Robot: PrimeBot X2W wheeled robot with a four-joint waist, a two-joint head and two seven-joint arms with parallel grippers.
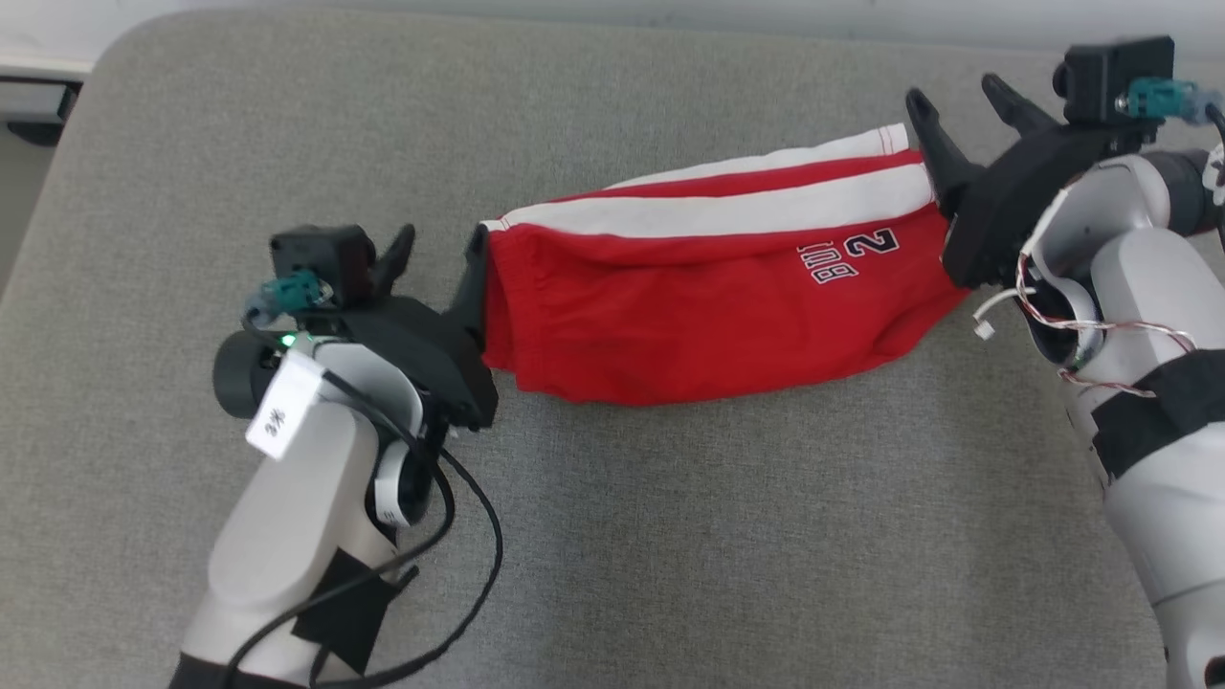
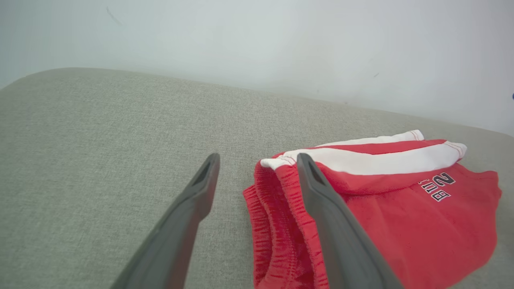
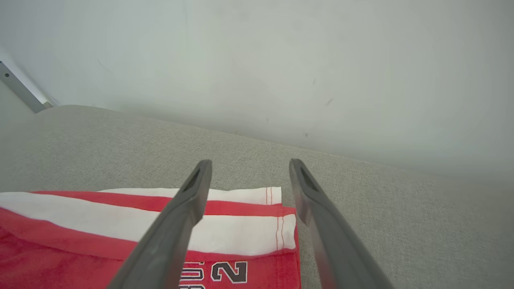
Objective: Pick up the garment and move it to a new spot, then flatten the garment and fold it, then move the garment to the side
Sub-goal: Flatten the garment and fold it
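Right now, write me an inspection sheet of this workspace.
Surface: grey fabric surface, bare around the garment.
Job's things: red shorts with white stripes, lying doubled over between the arms.
Clutter: nothing seen.
Grippers: left gripper open at the waistband end, one finger over the cloth, holding nothing; right gripper open over the hem end, holding nothing.
Cables: black cable looping by the left forearm; red and white wires loose at the right wrist.
Surroundings: pale wall behind the surface.
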